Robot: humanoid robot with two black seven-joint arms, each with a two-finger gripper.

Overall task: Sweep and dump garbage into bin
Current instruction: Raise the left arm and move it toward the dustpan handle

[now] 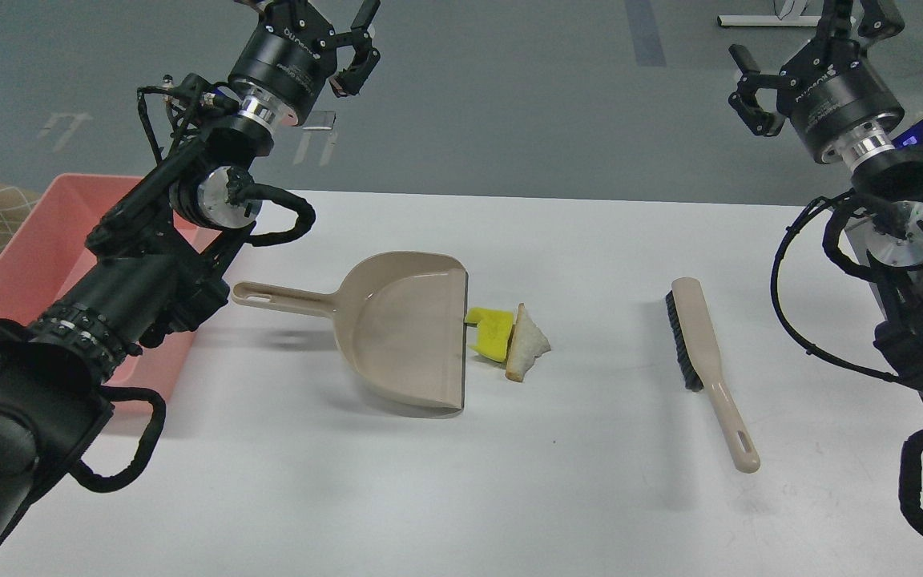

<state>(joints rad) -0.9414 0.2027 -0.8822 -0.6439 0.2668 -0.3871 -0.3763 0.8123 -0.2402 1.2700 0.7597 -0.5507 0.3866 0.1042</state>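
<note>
The brush (706,362) is lying untouched near the tabletop's (429,481) front right. The yellow sponge (490,332) and bread wedge (525,344) are sitting just beside the mouth of the dustpan (401,336), not yet swept in. The pink bin (21,256) is waiting at far left (partly hidden). The left tool (345,36) and right tool (810,56) are hanging raised, released and empty, so everything is remaining.

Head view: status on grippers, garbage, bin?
Left gripper and right gripper raised, open, empty. Yellow sponge chunk and bread wedge at dustpan mouth, unswept. Brush untouched. Pink bin far left.
</note>
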